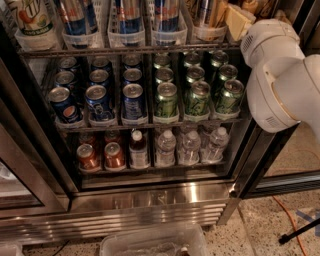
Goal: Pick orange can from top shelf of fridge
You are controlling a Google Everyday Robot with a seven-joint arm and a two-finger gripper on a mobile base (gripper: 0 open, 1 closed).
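The fridge [150,200] stands open in front of me, with wire racks of cans and bottles. The top shelf [125,50] carries clear trays of tall slim cans, cut off by the top edge of the view. In the second tray from the right a can with gold-brown striping [206,14] shows only its lower part; the orange can is further right, between my gripper's fingers. My white arm [285,80] fills the right side. My cream-coloured gripper [239,21] reaches in at the top right, just right of that tray.
The middle rack holds short blue cans [100,100] and green cans [195,97]. The bottom rack holds reddish-copper cans [100,156] and water bottles [190,145]. A clear plastic bin [155,242] sits on the floor in front. An orange cable [290,215] lies at the right.
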